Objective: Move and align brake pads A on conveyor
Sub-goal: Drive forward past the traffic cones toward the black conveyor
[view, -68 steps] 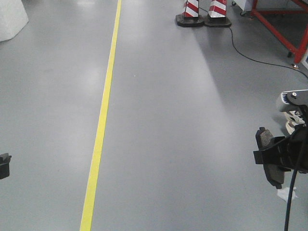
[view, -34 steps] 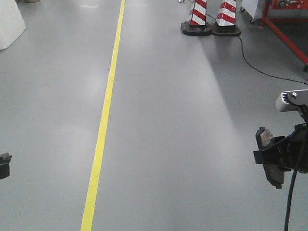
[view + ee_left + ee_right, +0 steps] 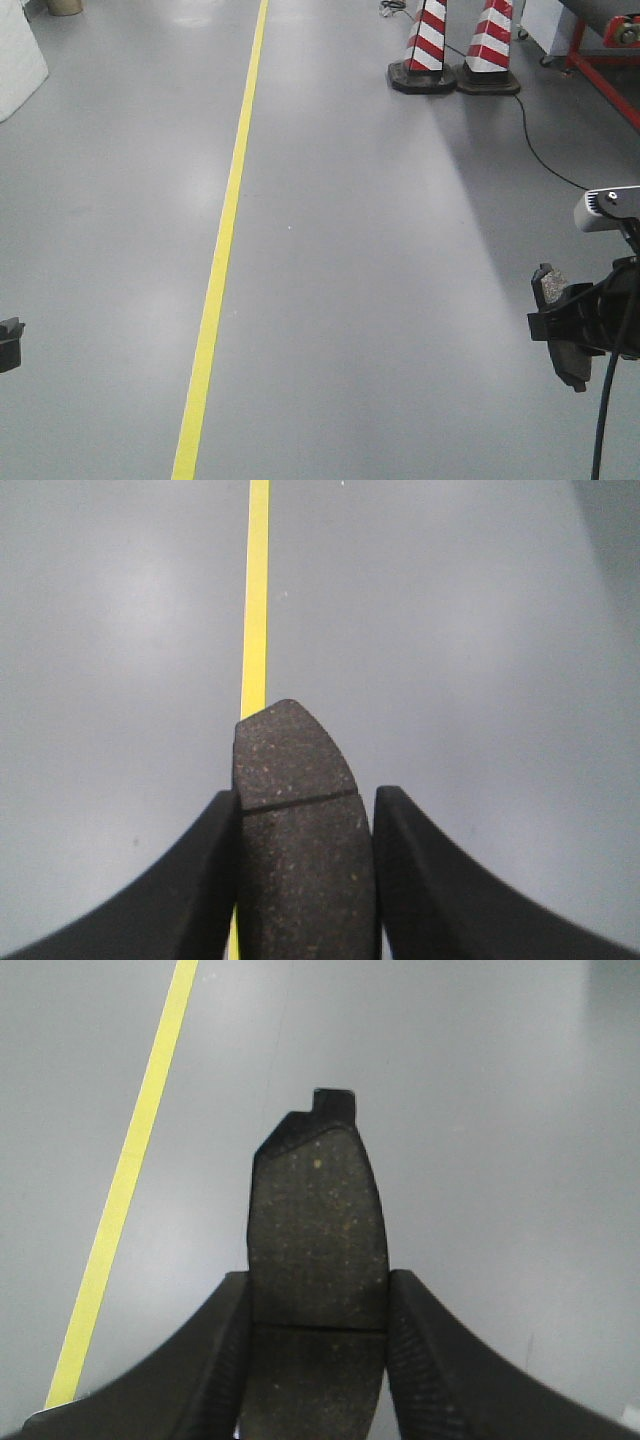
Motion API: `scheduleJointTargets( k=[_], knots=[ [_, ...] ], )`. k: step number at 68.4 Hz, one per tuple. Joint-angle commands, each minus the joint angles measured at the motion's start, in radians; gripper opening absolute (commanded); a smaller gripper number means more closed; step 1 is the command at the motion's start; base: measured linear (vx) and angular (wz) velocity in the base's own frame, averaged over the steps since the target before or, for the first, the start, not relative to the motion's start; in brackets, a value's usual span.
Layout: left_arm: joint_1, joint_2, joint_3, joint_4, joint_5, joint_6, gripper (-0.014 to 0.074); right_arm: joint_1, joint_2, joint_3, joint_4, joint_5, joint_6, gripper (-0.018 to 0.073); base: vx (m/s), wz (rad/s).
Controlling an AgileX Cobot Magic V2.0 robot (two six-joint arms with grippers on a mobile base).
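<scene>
Grips with the left end effector (image 3: 305,798) a dark grey, speckled, slightly curved oblong brake pad (image 3: 292,765), both black curved fingers (image 3: 195,880) pressed against its long sides, thin cross groove just past the fingertips, rounded end pointing forward. Holds it in the air over the smooth grey floor (image 3: 480,660), the narrow yellow floor line (image 3: 258,590) passing behind it in the wrist view. Clamps in the right end effector (image 3: 320,1278) a second brake pad (image 3: 318,1200), likewise dark grey and speckled, with a small square tab of darker backing plate at its far end; carries this one to the right of the yellow line, also clear of the floor. Shows, in the front view, that second pad standing on edge at the right border and the left end effector only as a black sliver at the left border, well apart. Further back on the floor: two red-and-white striped traffic cones (image 3: 428,40) on black bases side by side, a thin black cable (image 3: 531,142) trailing rightward from beside them, part of a red metal frame (image 3: 577,45) in the top right corner.
</scene>
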Motion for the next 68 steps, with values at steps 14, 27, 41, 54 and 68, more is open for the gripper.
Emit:
scheduleJointTargets(
  k=[14, 27, 41, 54, 68],
  knots=[
    [-0.004, -0.012, -0.028, -0.011, -0.076, -0.001, 0.0177, -0.001, -0.023, -0.03, 0.002, -0.058, -0.012, -0.001, 0.57, 0.04],
    [-0.004, -0.011, -0.028, -0.011, -0.077, -0.001, 0.0177, -0.001, -0.023, -0.03, 0.002, -0.059, -0.012, -0.001, 0.59, 0.05],
    [-0.004, -0.011, -0.028, -0.011, -0.078, -0.001, 0.0177, -0.001, -0.023, -0.03, 0.002, -0.058, -0.012, -0.001, 0.61, 0.04],
    [-0.004, -0.011, -0.028, -0.011, -0.078, -0.001, 0.0177, -0.001, -0.023, -0.03, 0.002, -0.059, -0.012, -0.001, 0.61, 0.03],
    [-0.004, -0.011, -0.028, -0.011, -0.078, -0.001, 0.0177, -0.001, -0.023, -0.03, 0.002, -0.058, -0.012, -0.001, 0.62, 0.01]
  ],
)
